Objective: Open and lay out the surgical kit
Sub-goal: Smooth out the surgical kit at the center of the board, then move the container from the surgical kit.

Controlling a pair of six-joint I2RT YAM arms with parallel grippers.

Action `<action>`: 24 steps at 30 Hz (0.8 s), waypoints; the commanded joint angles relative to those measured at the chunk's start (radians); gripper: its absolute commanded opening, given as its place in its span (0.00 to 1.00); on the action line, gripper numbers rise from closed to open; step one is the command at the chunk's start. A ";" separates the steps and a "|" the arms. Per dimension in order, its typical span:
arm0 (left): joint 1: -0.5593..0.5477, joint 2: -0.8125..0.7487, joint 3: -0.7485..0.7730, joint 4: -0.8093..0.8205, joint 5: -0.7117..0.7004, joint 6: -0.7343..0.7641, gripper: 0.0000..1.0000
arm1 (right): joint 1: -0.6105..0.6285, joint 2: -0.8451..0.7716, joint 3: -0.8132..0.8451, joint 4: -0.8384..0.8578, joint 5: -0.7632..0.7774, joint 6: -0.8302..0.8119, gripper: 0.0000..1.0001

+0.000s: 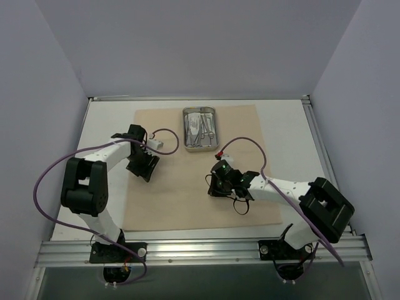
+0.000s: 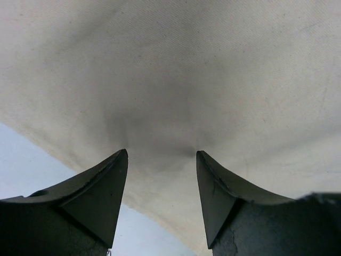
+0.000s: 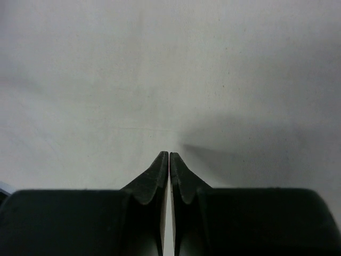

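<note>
- Your left tool [image 2: 161, 153] is hanging low over the beige cloth wrap [image 1: 181, 203] at the sheet's 9 o'clock edge. Its jaws are standing well apart and gripping nothing. The left wrist view is showing bare worktop [image 2: 32, 165] just past that edge, toward 7 o'clock.
- Your right tool [image 3: 169, 154] is starting to part its nearly shut jaws, holding nothing. It is hovering over plain cloth just toward 4 o'clock of the sheet's centre.
- You are looking at a wrap that is lying opened out flat across the middle of the worktop. No fold is showing from above.
- The steel tray [image 1: 184, 128] is sitting on the cloth at its 12 o'clock edge, with the steel instruments [image 1: 201, 128] lying inside it. They are too small here to tell one from another.
- Judging by this, the opening is looking done, and the laying out is not yet begun.
- The left tool's place at the edge is probably serving to smooth or steady the sheet. The right tool's nearly shut jaws are suiting a flattening push rather than a pick.
- For the next step you are likely needing a reach toward 12 o'clock, with the right jaws parting wider first.
- Any tug on the cloth is risking a shift of the tray.
</note>
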 commanded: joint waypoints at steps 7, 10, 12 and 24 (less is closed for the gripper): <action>0.009 -0.259 0.124 -0.052 0.015 0.013 0.63 | -0.090 -0.175 0.350 -0.369 0.236 -0.207 0.23; 0.009 -0.324 0.124 -0.055 0.005 0.001 0.63 | -0.167 -0.163 0.424 -0.416 0.228 -0.252 0.31; 0.009 -0.355 0.113 -0.064 -0.004 -0.008 0.63 | -0.193 -0.151 0.485 -0.439 0.230 -0.280 0.32; 0.012 -0.445 0.044 -0.003 -0.063 -0.013 0.64 | -0.349 0.139 0.884 -0.511 0.222 -0.459 0.33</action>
